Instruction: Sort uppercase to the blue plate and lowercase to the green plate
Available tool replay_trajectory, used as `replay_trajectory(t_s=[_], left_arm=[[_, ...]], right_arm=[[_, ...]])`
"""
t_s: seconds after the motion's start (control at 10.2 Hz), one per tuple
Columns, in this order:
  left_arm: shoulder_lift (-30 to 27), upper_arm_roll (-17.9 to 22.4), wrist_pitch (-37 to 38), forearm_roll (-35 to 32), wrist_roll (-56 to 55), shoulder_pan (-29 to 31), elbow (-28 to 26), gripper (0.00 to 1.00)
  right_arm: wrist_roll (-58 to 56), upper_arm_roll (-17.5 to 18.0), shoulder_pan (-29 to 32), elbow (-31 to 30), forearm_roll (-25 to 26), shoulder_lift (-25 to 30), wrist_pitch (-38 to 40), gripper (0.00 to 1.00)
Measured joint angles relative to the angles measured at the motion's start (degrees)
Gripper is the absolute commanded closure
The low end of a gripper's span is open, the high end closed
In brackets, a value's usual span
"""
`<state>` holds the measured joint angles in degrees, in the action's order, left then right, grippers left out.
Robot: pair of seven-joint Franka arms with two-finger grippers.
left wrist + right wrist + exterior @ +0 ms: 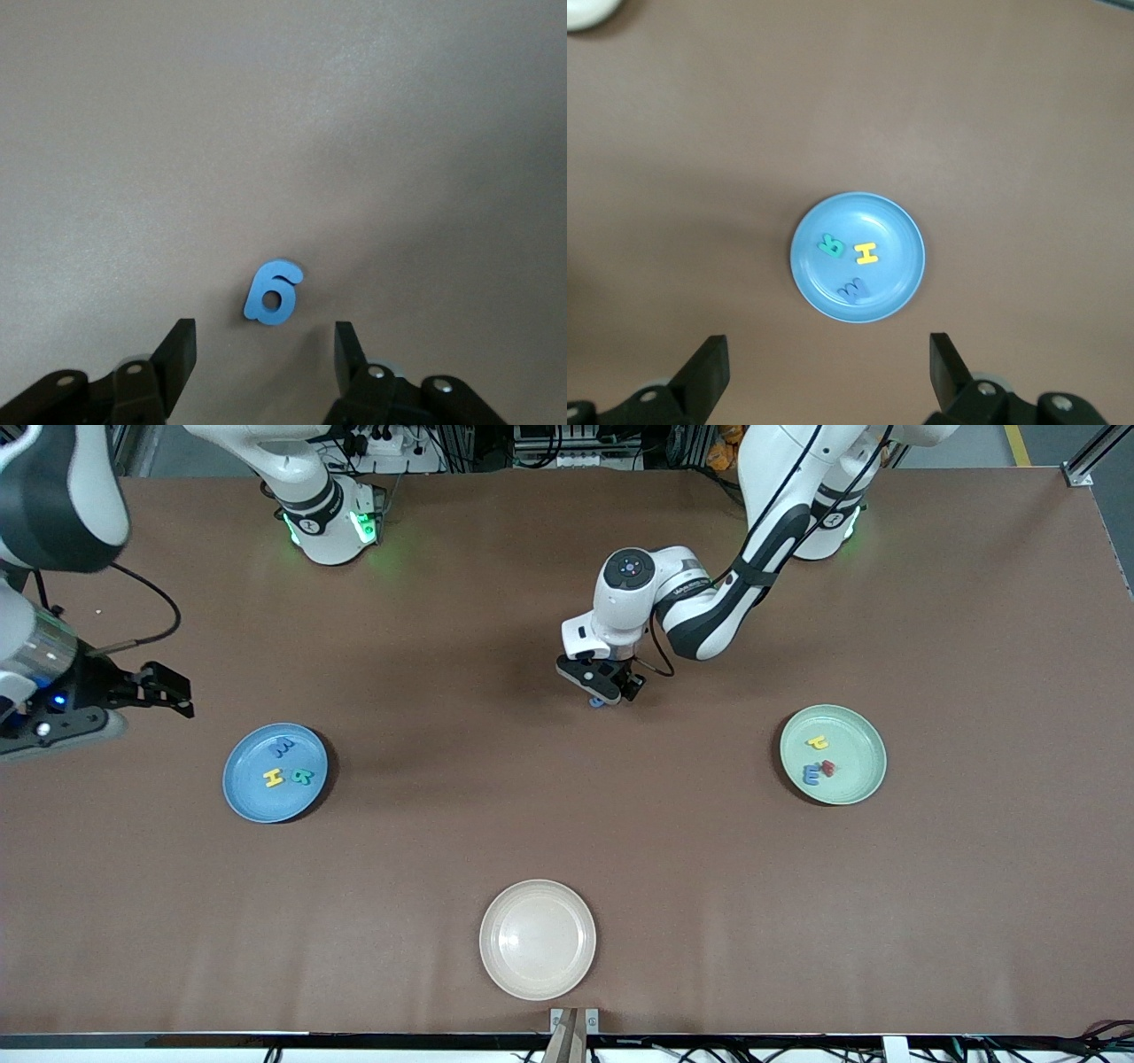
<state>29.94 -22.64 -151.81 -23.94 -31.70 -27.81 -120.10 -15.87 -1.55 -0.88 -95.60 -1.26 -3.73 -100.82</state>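
Observation:
A small blue g-shaped lowercase letter lies flat on the bare table near the middle. My left gripper hangs low over it, open, with the letter just ahead of its fingertips and nothing between them. The blue plate toward the right arm's end holds the uppercase blue M, yellow H and green R. The green plate toward the left arm's end holds the yellow h, red e and blue w. My right gripper is open and empty, up in the air looking down on the blue plate.
An empty cream plate stands near the table's front edge, nearer to the front camera than the other two plates. Its rim shows at a corner of the right wrist view. Both arm bases stand along the back edge.

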Motion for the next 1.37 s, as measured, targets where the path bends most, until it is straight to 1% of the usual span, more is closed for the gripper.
replay_trajectory(t_s=[0.2, 0.29, 0.49, 0.68, 0.98, 1.17, 1.37], left_arm=[[0.2, 0.1, 0.0, -2.5, -0.1, -0.1, 0.0, 0.32], [0.4, 0.1, 0.0, -3.4, -0.1, -0.2, 0.0, 0.33], [1.0, 0.8, -0.2, -5.4, -0.1, -0.9, 0.0, 0.34], [1.9, 1.3, -1.2, -6.3, -0.1, -1.3, 0.0, 0.35], [2.1, 1.4, -1.4, -6.4, -0.1, -1.8, 0.1, 0.47], [2.1, 1.4, -1.4, -6.5, -0.1, -2.0, 0.2, 0.47], [2.2, 1.5, -1.4, -6.7, -0.1, -2.1, 0.7, 0.46]], right_arm=[[0.0, -0.4, 0.8, 1.8, -3.8, 0.8, 0.5, 0.0], [0.2, -0.4, 1.0, 2.3, -4.5, 1.3, 0.6, 0.0], [2.9, -0.4, 1.0, 3.2, -4.8, 1.8, 1.8, 0.0], [8.1, -0.2, 0.9, 3.7, -5.2, 1.8, 2.6, 0.0], [10.8, 0.1, 0.9, 4.6, -5.5, 1.8, 3.3, 0.0], [11.0, 0.1, 0.9, 5.2, -8.1, 1.8, 3.7, 0.0], [11.2, 0.1, 0.9, 5.3, -8.9, 1.5, 3.8, 0.0]])
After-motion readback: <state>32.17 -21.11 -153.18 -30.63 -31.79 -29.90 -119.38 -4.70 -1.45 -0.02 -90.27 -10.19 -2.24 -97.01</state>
